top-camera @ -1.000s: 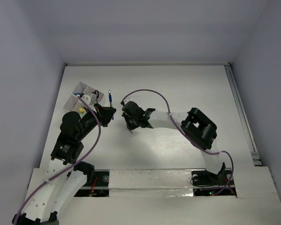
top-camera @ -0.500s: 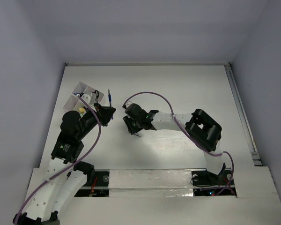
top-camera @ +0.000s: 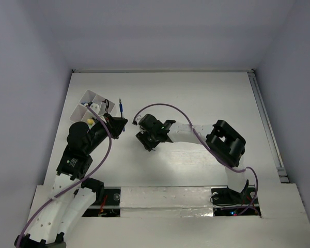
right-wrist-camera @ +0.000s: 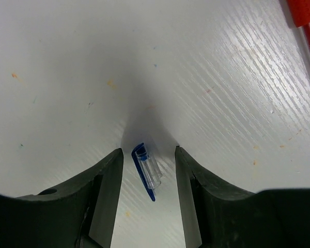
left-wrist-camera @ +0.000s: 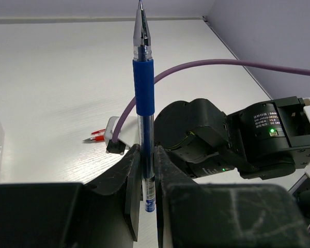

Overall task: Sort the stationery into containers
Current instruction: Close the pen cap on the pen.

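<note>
Blue and clear plastic, a small pen cap (right-wrist-camera: pixel 149 174) lay on the white surface (right-wrist-camera: pixel 67 62) between the fingers of the right pincer (right-wrist-camera: pixel 148 154). That pincer stood partly open, with a gap on either side of the cap, and gripped nothing. Beyond it and off to its right, a thin red pen (right-wrist-camera: pixel 306 23) lay at the edge of the wrist view.

The left pincer (left-wrist-camera: pixel 146 157) was closed tight on the lower barrel of the blue pen (left-wrist-camera: pixel 143 88), whose tip pointed up, crosswise to the fingers. Ahead and to the right of this pincer sat the right arm's wrist (left-wrist-camera: pixel 268 134). To its left stood the white organiser box (top-camera: pixel 90 103). A yellow item (top-camera: pixel 88 122), perhaps an eraser, showed in one compartment, though the overhead view was too small to be sure.
</note>
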`<state>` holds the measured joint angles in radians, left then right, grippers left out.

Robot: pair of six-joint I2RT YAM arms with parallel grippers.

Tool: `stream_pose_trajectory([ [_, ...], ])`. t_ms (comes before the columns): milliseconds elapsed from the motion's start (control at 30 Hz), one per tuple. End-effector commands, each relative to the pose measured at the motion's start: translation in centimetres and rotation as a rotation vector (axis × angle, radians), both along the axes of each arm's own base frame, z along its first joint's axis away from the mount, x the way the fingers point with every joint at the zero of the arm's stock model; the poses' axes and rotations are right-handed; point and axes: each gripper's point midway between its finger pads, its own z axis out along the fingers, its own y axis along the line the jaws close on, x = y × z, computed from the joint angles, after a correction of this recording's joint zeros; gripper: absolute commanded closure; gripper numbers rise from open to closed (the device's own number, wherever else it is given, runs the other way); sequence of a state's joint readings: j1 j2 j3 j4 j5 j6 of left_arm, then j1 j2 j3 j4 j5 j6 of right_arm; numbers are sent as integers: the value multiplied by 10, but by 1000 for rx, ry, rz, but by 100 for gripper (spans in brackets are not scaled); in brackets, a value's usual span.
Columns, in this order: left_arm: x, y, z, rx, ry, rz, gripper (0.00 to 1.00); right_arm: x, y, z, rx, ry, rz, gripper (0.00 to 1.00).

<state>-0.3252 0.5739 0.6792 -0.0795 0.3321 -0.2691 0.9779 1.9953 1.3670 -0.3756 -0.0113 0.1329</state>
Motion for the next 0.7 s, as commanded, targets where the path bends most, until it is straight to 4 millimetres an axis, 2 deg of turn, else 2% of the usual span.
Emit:
stream_pose_trajectory([
  [0,0,0,28,-18,-81,-6,100,-30,-37,-27,-178,111,58,50],
  [400,0,0,28,-16,-81,-5,100,-35,-49,-50,-349,77,77,56],
  [500,0,0,28,-16,-80,-3,100,-34,-57,-56,-392,73,62,64],
  [533,0,1,28,-15,-82,-2,100,-35,-58,-57,-394,78,60,73],
  [600,1,1,28,-14,-82,3,100,-37,-58,-58,-393,89,48,83],
  [633,1,2,28,-15,-81,6,100,-38,-58,-58,-387,93,43,93],
  [667,1,2,29,-15,-83,9,100,-39,-58,-58,-382,100,37,96],
])
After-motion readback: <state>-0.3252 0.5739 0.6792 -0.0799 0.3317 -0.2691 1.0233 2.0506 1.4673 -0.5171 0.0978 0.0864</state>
